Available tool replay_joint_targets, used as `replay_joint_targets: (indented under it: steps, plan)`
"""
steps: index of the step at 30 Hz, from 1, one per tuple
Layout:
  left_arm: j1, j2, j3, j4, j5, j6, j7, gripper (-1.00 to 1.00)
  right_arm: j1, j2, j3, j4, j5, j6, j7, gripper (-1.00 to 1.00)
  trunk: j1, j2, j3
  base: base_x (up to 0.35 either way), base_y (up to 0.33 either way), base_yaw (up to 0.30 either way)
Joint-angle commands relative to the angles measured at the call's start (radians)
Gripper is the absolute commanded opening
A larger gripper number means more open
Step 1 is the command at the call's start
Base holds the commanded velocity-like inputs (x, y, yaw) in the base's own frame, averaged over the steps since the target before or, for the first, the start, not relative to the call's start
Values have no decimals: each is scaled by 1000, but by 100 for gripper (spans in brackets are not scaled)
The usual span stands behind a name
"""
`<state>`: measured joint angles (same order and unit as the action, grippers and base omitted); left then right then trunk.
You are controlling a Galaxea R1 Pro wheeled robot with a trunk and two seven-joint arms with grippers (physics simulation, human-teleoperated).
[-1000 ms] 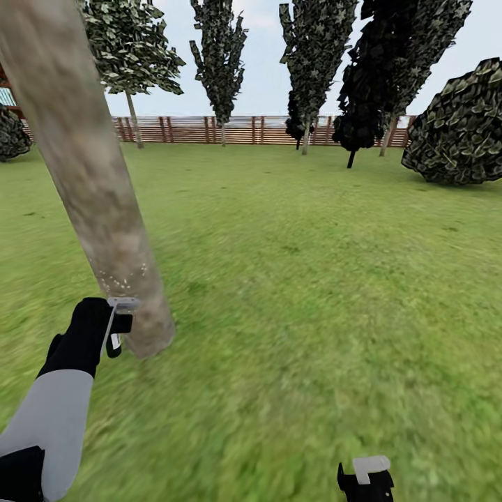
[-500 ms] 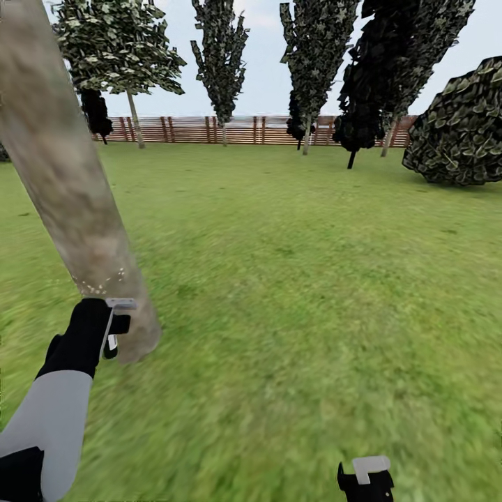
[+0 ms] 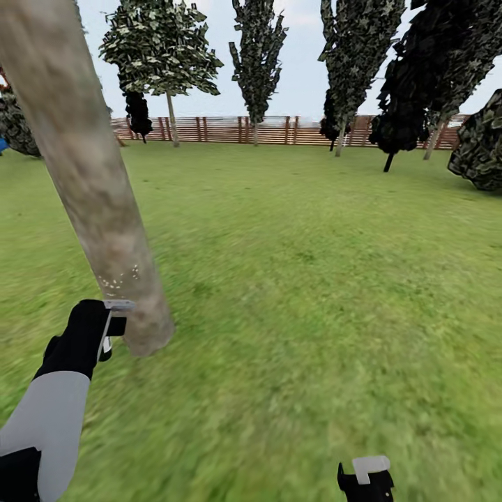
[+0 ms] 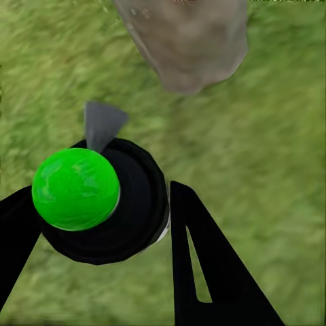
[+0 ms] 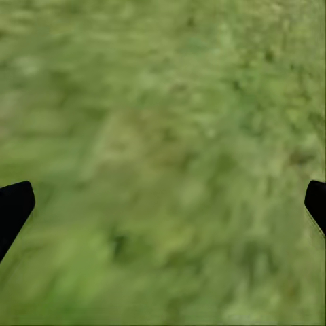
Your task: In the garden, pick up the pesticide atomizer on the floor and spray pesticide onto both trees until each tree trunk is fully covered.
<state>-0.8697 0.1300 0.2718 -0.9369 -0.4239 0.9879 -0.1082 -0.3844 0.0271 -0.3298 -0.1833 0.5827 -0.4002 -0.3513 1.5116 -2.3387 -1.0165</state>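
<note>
A thick pale grey-brown mottled tree trunk (image 3: 90, 181) leans across the head view's left, with fine white specks (image 3: 120, 279) low on it. My left gripper (image 3: 108, 328) hangs right beside the trunk's base, shut on the pesticide atomizer (image 4: 102, 204). The atomizer has a black top, a bright green round cap (image 4: 75, 189) and a grey nozzle (image 4: 102, 123) aimed toward the trunk base (image 4: 190, 41). My right gripper (image 3: 366, 477) stays low at the head view's bottom edge, open over bare grass, with its fingertips (image 5: 13, 207) far apart.
Green lawn (image 3: 314, 279) stretches to a brown slat fence (image 3: 279, 130) at the back. Dark cypress-like trees (image 3: 259, 49) and a leafy tree (image 3: 164, 45) line the fence. A dark bush (image 3: 481, 146) sits at the right edge.
The whole picture has shifted to the right, so the camera has turned left. The trunk now stands slightly further right than half a second ago. Both arms keep their places.
</note>
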Motion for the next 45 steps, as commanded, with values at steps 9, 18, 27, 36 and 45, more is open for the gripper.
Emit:
replay_joint_targets:
  steps: [9, 18, 27, 36, 45]
  plan:
    - [44, 14, 7, 6, -12, -8, -10, -100, -1, 1, -8, 1, 11, -3, -3, 100, 0, 0, -1, 91, -64, 268]
    - [55, -11, 1, 5, -8, -9, -10, -100, -1, 1, -8, 1, 11, -2, -3, 100, 0, 0, -1, 129, -180, 28]
    - [55, -8, 2, 4, -11, -9, -10, -100, -1, 1, -8, 1, 10, -3, -3, 100, 0, 0, -1, 104, -259, 0]
    - [57, 55, 13, 6, -12, -9, -10, -100, -1, 1, -8, 1, 9, -2, -3, 100, 0, 0, -1, 79, -269, 0]
    - [57, -18, 7, 4, -11, -11, -10, -100, -1, 1, -8, 1, 11, -3, -3, 100, 0, 0, -1, 80, -269, 142]
